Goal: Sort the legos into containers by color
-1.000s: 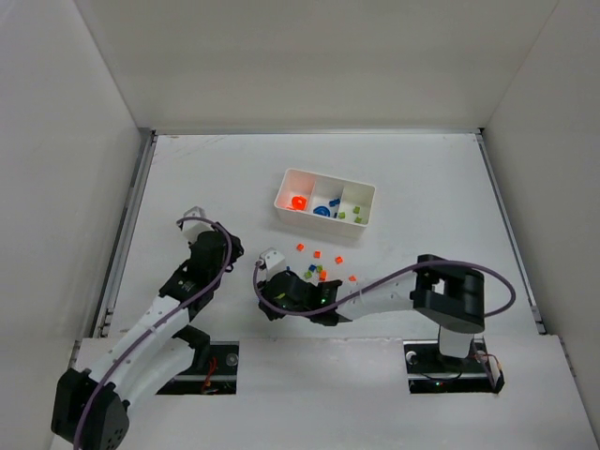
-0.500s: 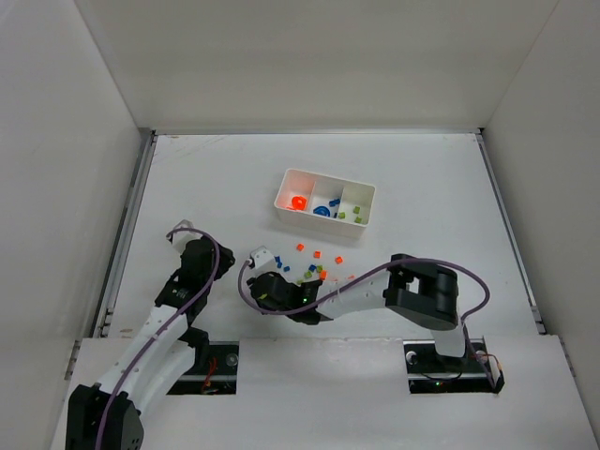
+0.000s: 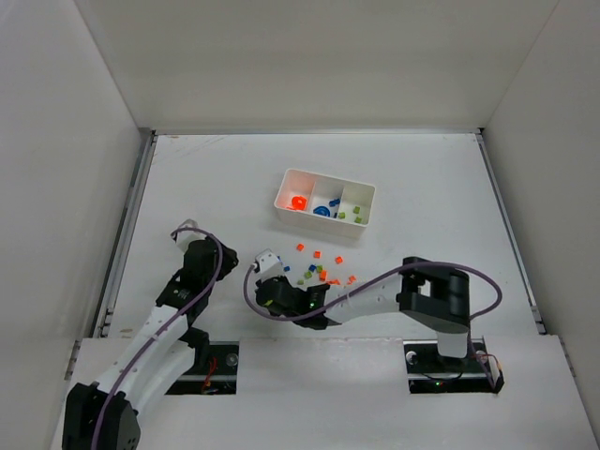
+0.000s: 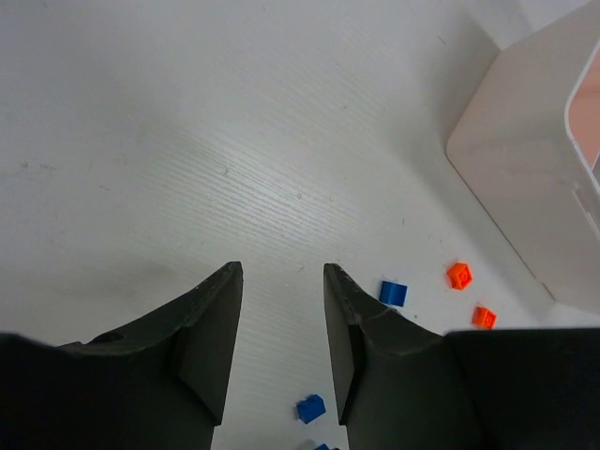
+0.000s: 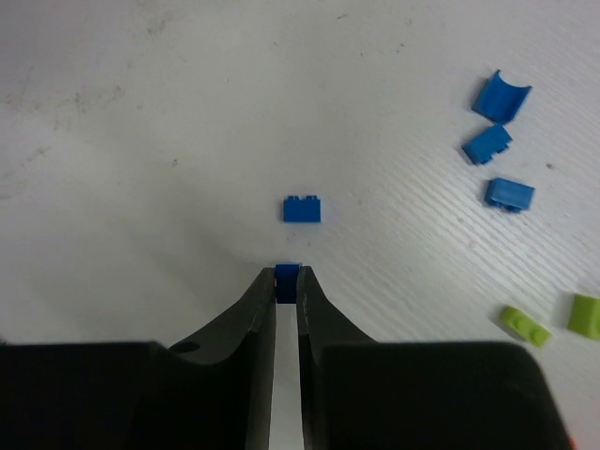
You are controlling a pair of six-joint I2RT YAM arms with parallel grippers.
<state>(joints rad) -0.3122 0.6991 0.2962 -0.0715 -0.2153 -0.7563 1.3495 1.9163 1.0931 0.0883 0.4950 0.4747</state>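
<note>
A white table (image 3: 441, 178) stands between white walls (image 3: 56, 187).

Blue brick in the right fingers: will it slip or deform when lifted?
Probably rigid: the blue brick shows square edges between the fingers. Likely light, being so small beside them. It could pivot or pop out, since only their tips pinch it.

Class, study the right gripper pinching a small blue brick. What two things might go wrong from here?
The right gripper holds the blue brick only at its very tip, so the brick may slip out during the lift. A second blue brick lies on the table just ahead and might get knocked as the arm moves.
</note>
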